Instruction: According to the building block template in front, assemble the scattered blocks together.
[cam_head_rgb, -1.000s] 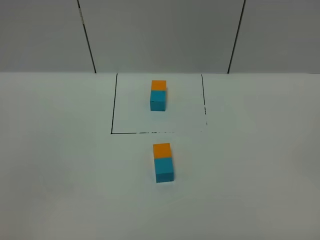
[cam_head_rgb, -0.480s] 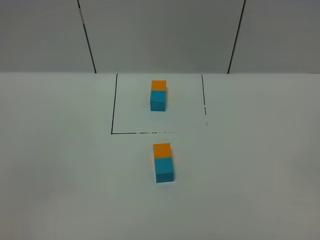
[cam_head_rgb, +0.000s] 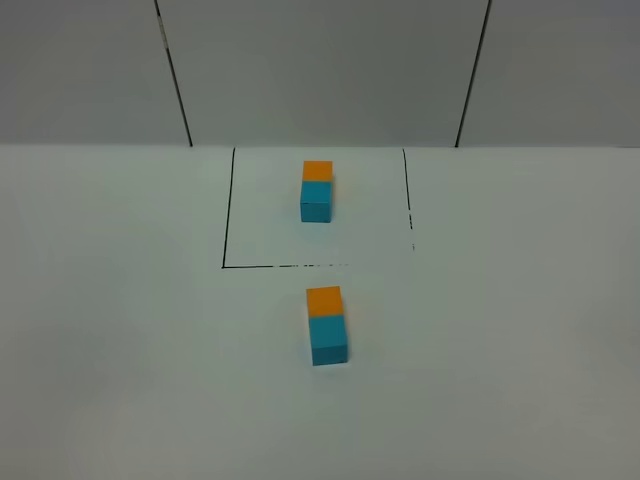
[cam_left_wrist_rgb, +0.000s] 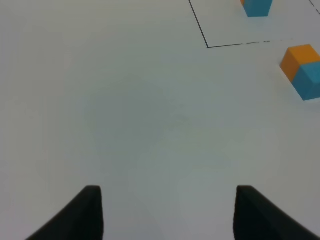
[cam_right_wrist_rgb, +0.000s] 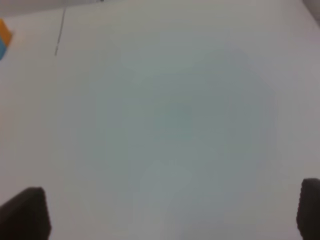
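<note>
Template (cam_head_rgb: 316, 190) sits far, inside outlined square (cam_head_rgb: 228, 266): orange far, cyan near. 2 scattered blocks (cam_head_rgb: 326, 325) lie just near square's front line, orange touching cyan, same order. Assembly looks matched. Left gripper (cam_left_wrist_rgb: 167, 210) mostly shut, empty; right gripper (cam_right_wrist_rgb: 172, 212) spread wide, empty. Best move: keep both clear, avoid nudging pair.

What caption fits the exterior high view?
Assembled orange-and-cyan blocks sit just outside the outlined square holding the matching template.

A white table (cam_head_rgb: 120, 330) carries the building block template (cam_head_rgb: 317, 190) and the scattered blocks (cam_head_rgb: 326, 325).
</note>
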